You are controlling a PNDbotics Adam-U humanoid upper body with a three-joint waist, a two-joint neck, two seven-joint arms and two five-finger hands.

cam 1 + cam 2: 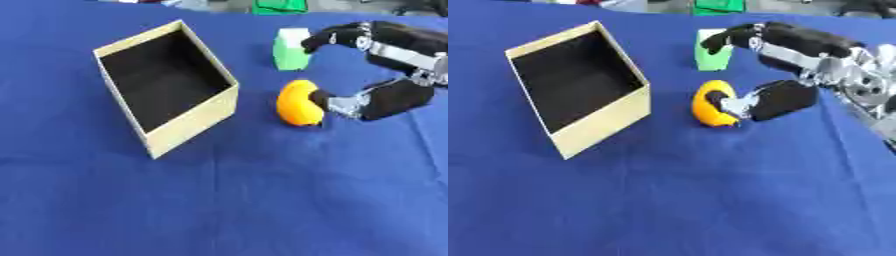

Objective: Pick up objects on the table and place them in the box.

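An open cardboard box with a dark inside stands tilted at the left of the blue table. Right of it lies a curved orange object, and a pale green block stands just behind that. My right hand comes in from the right, spread wide and open. Its fingers reach to the green block's upper right edge. Its thumb hovers above the orange object's right side. Neither object is enclosed. The left hand does not show.
The blue cloth covers the whole table, with a broad bare stretch in front. A bright green item and other bits sit at the far edge, behind the block.
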